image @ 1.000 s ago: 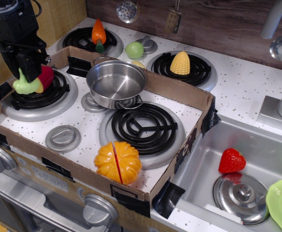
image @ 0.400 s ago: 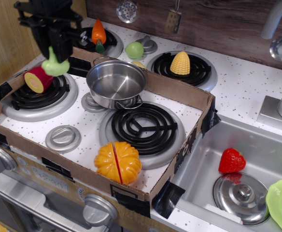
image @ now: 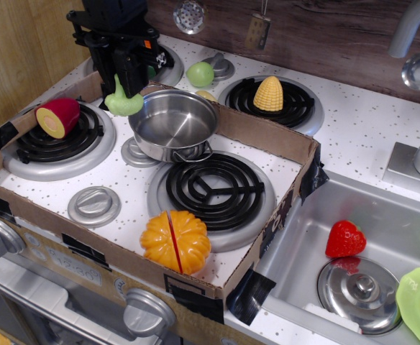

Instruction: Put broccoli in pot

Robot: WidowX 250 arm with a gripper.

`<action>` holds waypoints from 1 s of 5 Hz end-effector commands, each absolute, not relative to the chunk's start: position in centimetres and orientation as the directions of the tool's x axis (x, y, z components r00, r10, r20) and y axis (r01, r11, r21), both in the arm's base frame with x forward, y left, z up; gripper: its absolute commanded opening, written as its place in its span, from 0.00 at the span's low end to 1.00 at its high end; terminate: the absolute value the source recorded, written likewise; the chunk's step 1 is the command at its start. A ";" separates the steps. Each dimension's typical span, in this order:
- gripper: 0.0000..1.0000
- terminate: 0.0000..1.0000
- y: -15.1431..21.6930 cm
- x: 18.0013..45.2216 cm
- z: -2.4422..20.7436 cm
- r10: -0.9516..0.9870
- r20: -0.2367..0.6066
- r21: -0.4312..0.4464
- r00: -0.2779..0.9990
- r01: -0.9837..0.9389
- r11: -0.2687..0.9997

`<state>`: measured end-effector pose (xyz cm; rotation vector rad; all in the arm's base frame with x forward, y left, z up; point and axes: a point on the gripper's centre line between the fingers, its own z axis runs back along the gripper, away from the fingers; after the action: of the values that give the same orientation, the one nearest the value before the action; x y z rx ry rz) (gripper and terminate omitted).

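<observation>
**A:** Your broccoli point(image: 124, 103) hangs knob-down below the fingers of the gripper point(image: 128, 85), which are closed on its stem. A second ago it was in the air over the left burner point(image: 60, 141), beside the cut fruit point(image: 57, 117); now it is lifted clear, and the fruit lies alone, well off to the fingers' left.

**B:** So where is the pot?

**A:** The pot point(image: 173, 123) sits just to the right of the fingers, and the broccoli is level with its rim, almost touching the outer wall. It looks empty.

**B:** What does that mean for you?

**A:** The pick-up is done and most of the carry too. I judge you need a short move rightward, high enough to clear the rim, before you release. The cardboard wall point(image: 264, 134) behind the pot is out of your path.
</observation>
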<state>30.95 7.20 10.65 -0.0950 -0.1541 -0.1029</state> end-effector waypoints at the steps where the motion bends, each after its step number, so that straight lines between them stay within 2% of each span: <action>1: 0.00 0.00 5.9 33.5 10.2 -0.152 0.231 -0.110 0.961 0.182 0.977; 4: 0.00 0.00 3.3 37.4 11.5 -0.217 0.322 -0.134 0.922 0.271 0.953; 5: 1.00 0.00 3.3 37.5 10.9 -0.208 0.307 -0.142 0.929 0.261 0.955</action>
<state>36.94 3.32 8.93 -0.1984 -0.2443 -0.2277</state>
